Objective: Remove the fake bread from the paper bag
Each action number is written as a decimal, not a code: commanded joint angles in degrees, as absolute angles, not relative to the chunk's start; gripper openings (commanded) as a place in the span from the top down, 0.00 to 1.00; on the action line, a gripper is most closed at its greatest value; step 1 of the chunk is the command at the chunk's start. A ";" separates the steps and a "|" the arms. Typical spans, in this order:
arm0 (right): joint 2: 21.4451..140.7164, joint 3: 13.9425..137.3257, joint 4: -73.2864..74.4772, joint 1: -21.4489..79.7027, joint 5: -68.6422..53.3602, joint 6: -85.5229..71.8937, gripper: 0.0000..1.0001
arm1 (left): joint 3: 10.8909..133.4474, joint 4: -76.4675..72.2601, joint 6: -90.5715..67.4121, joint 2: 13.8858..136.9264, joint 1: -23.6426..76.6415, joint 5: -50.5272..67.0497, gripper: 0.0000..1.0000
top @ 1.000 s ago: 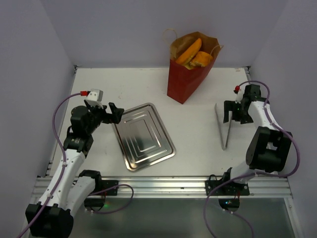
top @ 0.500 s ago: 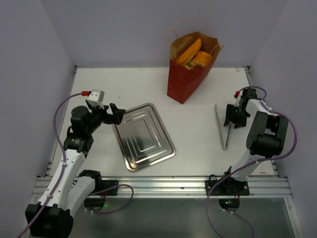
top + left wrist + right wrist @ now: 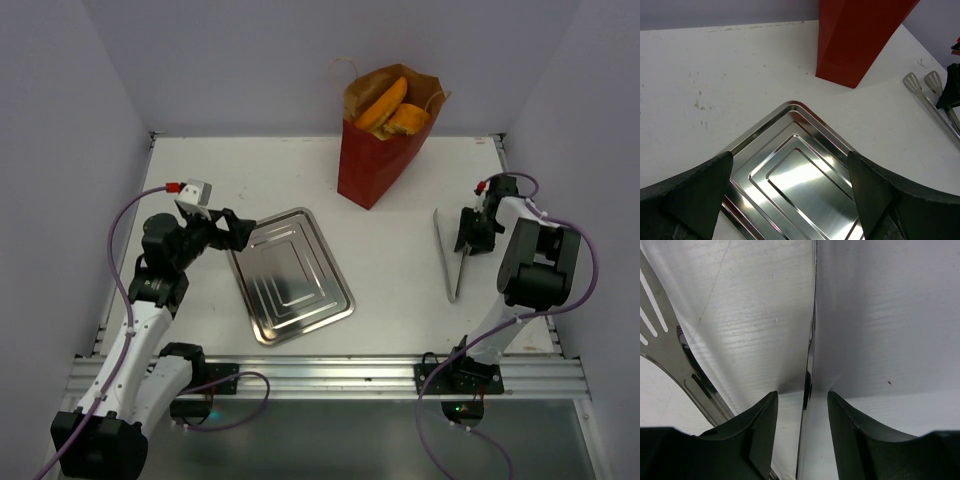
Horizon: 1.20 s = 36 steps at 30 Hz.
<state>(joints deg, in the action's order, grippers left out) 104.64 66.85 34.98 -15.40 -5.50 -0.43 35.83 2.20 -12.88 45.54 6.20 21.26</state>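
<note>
Dark red paper bag [image 3: 372, 160] stands upright at the far middle of the table [image 3: 400, 270], mouth open. Fake bread [image 3: 388, 105] is all inside it, with golden-orange pieces poking above the rim (at least two; the rest are hidden).

Nothing is out yet, so by my reading you are at the very start and the whole removal is left to do.

- Silver tray [image 3: 290, 275]: near-left of the bag, no bread on it.
- Metal tongs [image 3: 452, 258]: near-right of the bag, flat on the table.
- Your right gripper [image 3: 802, 397]: down on the tongs, jaws part-way apart and straddling one arm. A gap shows on either side, and I can see no clamp.
- Your left gripper [image 3: 790, 165]: hovers by the tray's far-left corner, jaws wide apart, holding nothing.

Surface: white and matte, with scuffs and specks left of the bag.

Room: plain lavender walls [image 3: 230, 60] behind the bag and to either side of it.
</note>
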 commanded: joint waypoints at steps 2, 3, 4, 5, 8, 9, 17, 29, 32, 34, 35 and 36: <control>104.68 68.20 33.13 -15.38 -5.98 -1.32 0.54 | 35.68 -1.32 -12.83 45.44 6.59 23.03 0.00; 104.68 68.12 33.05 -15.29 -6.06 -1.23 0.56 | 35.68 -1.41 -12.83 45.35 6.59 23.11 0.00; 104.59 68.12 33.13 -15.38 -6.41 -1.23 0.59 | 35.60 -1.41 -12.83 45.35 6.59 23.20 0.00; 104.59 67.94 33.05 -15.29 -6.59 -1.14 0.64 | 35.68 -1.49 -12.83 45.44 6.59 23.55 0.00; 104.24 67.41 33.13 -15.29 -6.85 -1.23 0.74 | 35.60 -1.93 -13.01 45.18 6.59 24.87 0.00; 103.89 67.24 33.05 -15.38 -7.12 -1.23 0.76 | 35.51 -2.19 -13.01 45.00 6.59 26.09 0.00; 100.64 66.01 33.05 -15.29 -8.26 -1.23 0.92 | 35.07 -4.22 -13.71 44.83 6.77 31.20 0.00; 88.25 62.40 35.85 -14.86 -24.33 2.28 1.00 | 24.91 -30.37 -37.05 47.37 7.91 49.64 0.00; 84.73 62.40 37.70 -14.77 -33.35 3.07 1.00 | 21.98 -39.37 -45.26 48.86 14.65 47.66 0.00; 82.72 62.58 39.02 -14.41 -38.12 3.60 1.00 | 21.88 -42.60 -45.96 51.23 23.84 44.93 0.00; 82.18 62.58 39.37 -14.24 -42.84 3.95 1.00 | 21.88 -44.45 -46.58 52.46 26.52 42.74 0.00; 81.74 62.58 39.90 -13.72 -44.72 3.96 1.00 | 21.62 -46.82 -47.28 55.34 31.07 41.67 0.00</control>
<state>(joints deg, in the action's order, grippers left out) 84.16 62.46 37.26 -14.63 -31.27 2.33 21.65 -31.79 -40.40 51.96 22.13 43.09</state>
